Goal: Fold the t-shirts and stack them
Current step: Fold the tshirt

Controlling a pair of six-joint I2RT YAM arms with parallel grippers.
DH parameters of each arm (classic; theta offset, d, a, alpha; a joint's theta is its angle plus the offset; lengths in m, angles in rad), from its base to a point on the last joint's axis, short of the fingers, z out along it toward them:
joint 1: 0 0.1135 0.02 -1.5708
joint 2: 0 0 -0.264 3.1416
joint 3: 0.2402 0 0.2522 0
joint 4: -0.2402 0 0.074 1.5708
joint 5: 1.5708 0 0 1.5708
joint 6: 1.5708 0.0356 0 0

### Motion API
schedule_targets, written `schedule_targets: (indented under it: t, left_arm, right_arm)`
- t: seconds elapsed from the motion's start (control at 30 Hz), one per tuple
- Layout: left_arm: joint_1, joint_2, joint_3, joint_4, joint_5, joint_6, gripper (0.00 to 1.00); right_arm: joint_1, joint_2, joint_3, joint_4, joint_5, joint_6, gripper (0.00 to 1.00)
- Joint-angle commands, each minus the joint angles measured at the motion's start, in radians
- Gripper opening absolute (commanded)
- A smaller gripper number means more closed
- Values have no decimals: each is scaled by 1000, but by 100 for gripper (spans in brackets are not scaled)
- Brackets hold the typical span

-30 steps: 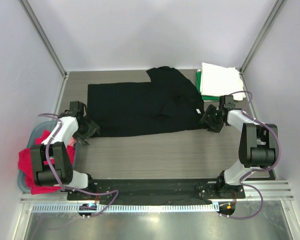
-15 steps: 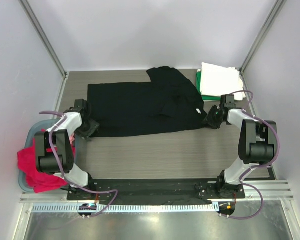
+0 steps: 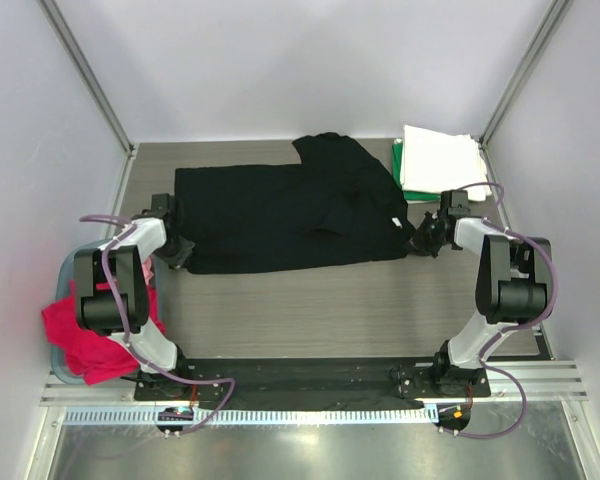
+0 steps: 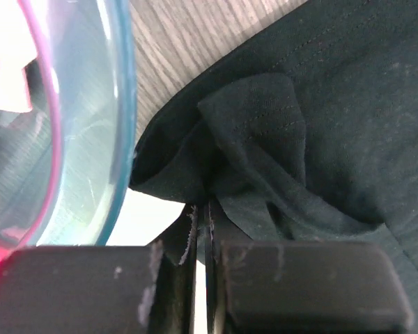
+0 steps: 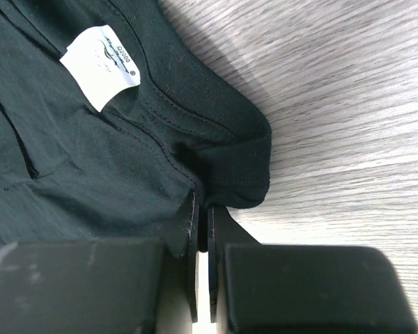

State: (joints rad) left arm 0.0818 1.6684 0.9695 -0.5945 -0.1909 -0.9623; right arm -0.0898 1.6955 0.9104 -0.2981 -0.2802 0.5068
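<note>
Black t-shirt (image 3: 290, 215) lies spread left to right over the far half of the counter (image 3: 310, 310), right part bunched and folded up toward the far edge. Near edge of the shirt runs roughly straight.

Left hand (image 3: 175, 252) sits at the shirt's near-left corner with jaws pressed together, pinching a crumpled fold of the hem. Wrist view shows cloth caught right between the fingers. Pale blue tub (image 3: 68, 272) is just beside this hand on its outer side, so little room there. Red t-shirt (image 3: 80, 335) spills over the tub's near rim, off the counter's left edge.

Right hand (image 3: 417, 243) sits at the shirt's near-right edge, also clamped, gripping the thick seamed edge near the white label (image 5: 99, 66). Bare wood lies directly to its right.

White t-shirt (image 3: 440, 160) is folded in the far-right corner on top of a green t-shirt (image 3: 399, 172), whose edge peeks out on the left and near sides. The stack is near the right hand but apart from it, and close to the black shirt's right edge.

Wide strip of bare counter shows between the shirt's near edge and the arm bases. Enclosure walls (image 3: 40, 150) close in left, right and far.
</note>
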Motion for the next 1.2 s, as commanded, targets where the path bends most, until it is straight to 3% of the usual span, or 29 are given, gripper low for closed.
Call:
schedule_targets:
  t: [0.0, 0.1, 0.23, 0.3, 0.4, 0.47, 0.63, 0.83, 1.1, 1.13, 1.17]
  left_arm:
    - [1, 70, -23, 55, -1, -4, 0]
    - [-1, 18, 34, -4, 7, 22, 0]
    - [-1, -36, 213, -172, 15, 65, 0]
    - [-1, -70, 326, -237, -16, 80, 0]
    - [3, -162, 364, -306, -41, 108, 0]
    - [3, -228, 335, -338, -50, 112, 0]
    - [4, -358, 64, -282, 20, 88, 0]
    - [4, -479, -162, -232, 85, 54, 2]
    - [4, -565, -247, -263, 119, 65, 17]
    - [4, -573, -247, -272, 139, 60, 22]
    - [3, -587, -244, -280, 148, 48, 35]
  right_arm:
    - [-4, 1, 21, 1, -8, -1, 1]
    - [-4, -7, 83, -73, 4, 18, 1]
    - [-4, -49, 294, -180, -20, 33, 1]
    - [-4, -100, 370, -275, 1, 24, 1]
    - [-4, -199, 424, -372, 73, -11, 1]
    - [-4, -253, 346, -392, 101, -28, 1]
    - [-5, -436, 64, -389, 127, -10, 1]
    - [-37, -562, -87, -394, 223, 105, 1]
    - [-99, -704, -183, -446, 275, 185, 1]
    - [-102, -718, -189, -449, 276, 190, 1]
    - [-102, -734, -200, -455, 311, 205, 1]
